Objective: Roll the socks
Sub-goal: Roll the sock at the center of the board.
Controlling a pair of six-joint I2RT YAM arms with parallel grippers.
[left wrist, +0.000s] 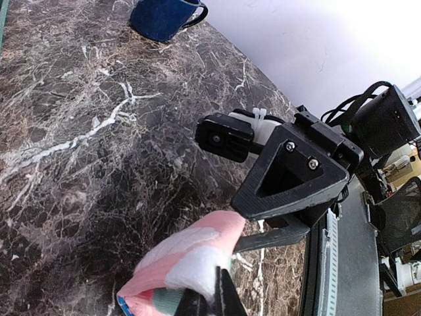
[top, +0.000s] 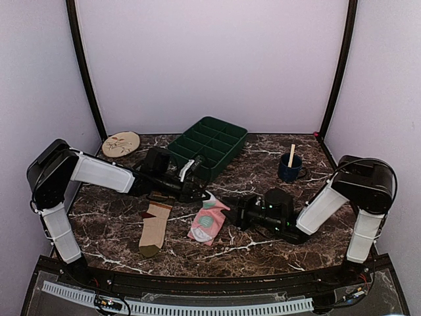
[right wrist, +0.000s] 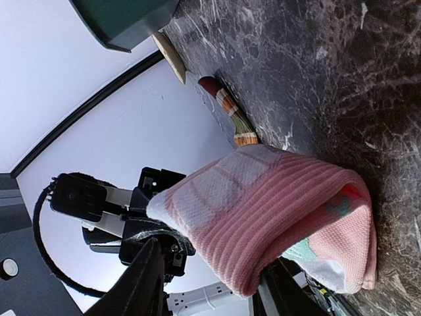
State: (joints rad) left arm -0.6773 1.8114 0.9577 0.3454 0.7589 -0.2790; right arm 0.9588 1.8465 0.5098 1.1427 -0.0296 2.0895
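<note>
L gripper (left wrist: 212,297): shut, pinching the white patch at one corner of the pink sock (top: 209,220). In L wrist view the corner bunches up right at the finger tips, with a bit of teal showing below it. In top view that pinch sits at the sock's 12 o'clock end, and L arm reaches in from 9 o'clock.

R gripper (top: 228,212): jaws apart, one on either side of the folded pink sock. It comes in low from the sock's 3 o'clock, flat to the table (top: 263,247). In R wrist view the ribbed pink fold hangs between the fingers; one finger (right wrist: 141,280) shows a gap to the cloth, the other is partly hidden behind the fold. No squeeze visible on the fabric.

Pink sock: just near-side of table centre, doubled over. Upper end is lifted by L gripper, lower end lies on the marble. Teal/white patches face up.

Striped sock (top: 155,227): at 9 o'clock of the pink one, near it but apart. Lies flat, maroon heel towards 12, olive toe towards 6. No gripper on it.

Further out:
- Green compartment tray (top: 233,155) at 12 o'clock.
- Blue mug (top: 288,170) at 2 o'clock, wooden stick (top: 291,155) standing in it.
- Round beige disc (top: 120,143) at 10 o'clock, far-L corner.
</note>
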